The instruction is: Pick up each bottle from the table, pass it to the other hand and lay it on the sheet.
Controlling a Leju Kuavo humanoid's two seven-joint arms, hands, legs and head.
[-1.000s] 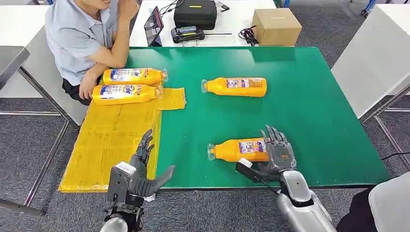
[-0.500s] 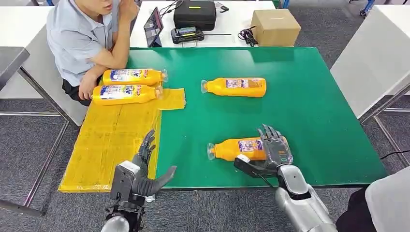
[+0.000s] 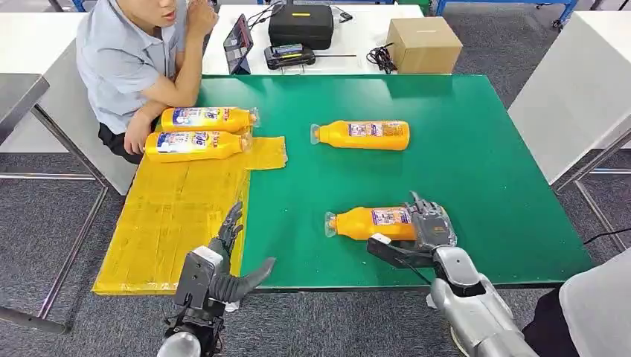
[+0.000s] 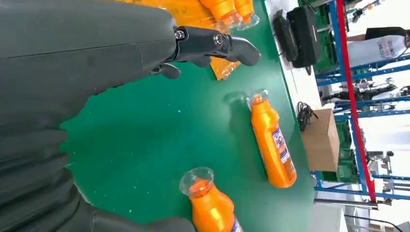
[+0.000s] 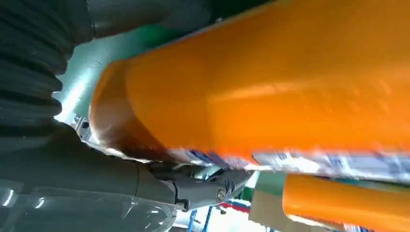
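An orange bottle (image 3: 368, 223) lies on its side near the front of the green table (image 3: 484, 171), cap end toward the left. My right hand (image 3: 424, 230) grips its base, fingers curled over the top and thumb underneath; in the right wrist view the bottle (image 5: 270, 87) sits close against the palm. A second orange bottle (image 3: 361, 134) lies further back, also seen in the left wrist view (image 4: 273, 142). Two more bottles (image 3: 207, 117) (image 3: 195, 145) lie on the yellow sheet (image 3: 171, 223). My left hand (image 3: 223, 268) hovers open at the sheet's front edge.
A person in a light blue shirt (image 3: 123, 59) sits at the table's far left corner, a hand beside the bottles on the sheet. Behind the table stand a cardboard box (image 3: 424, 43), a black case (image 3: 300, 22) and a tablet (image 3: 236, 41).
My right hand's fingers have curled down over the near bottle's base, and the bottle has shifted slightly away from the front edge. The left hand stays put.
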